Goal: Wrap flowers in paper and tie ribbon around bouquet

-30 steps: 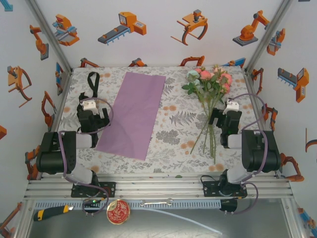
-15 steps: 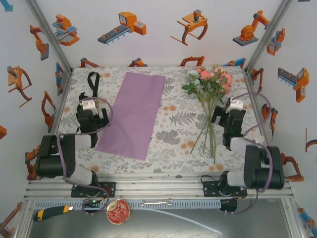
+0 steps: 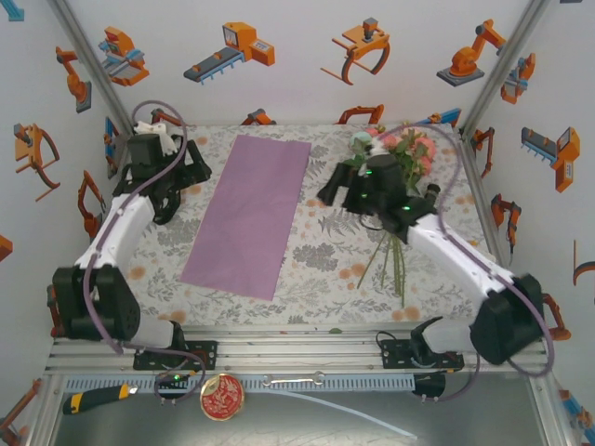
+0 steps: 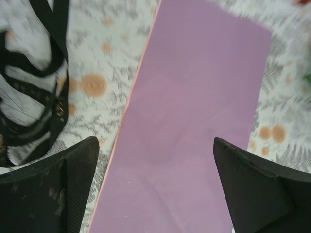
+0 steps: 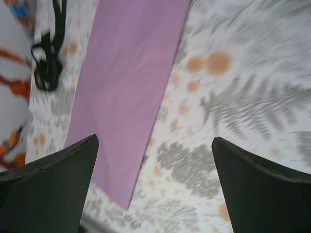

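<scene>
My left gripper [image 4: 154, 145], jaws spread wide, hovers beside the paper [image 4: 194, 97]; the ribbon [image 4: 59, 73] lies to its left. My right gripper [image 5: 154, 141] gapes too, holding nothing.

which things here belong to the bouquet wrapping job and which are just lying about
For the job: large lilac-purple paper sheet; bunch of pink and white artificial roses; thin black ribbon.
Lying about: yellow-handled utility knife; round red-and-gold disc.

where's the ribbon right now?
In the left wrist view the ribbon lies in loose loops on the tablecloth, on the left side of the table. It sits just left of the paper, with a gap between them.
</scene>
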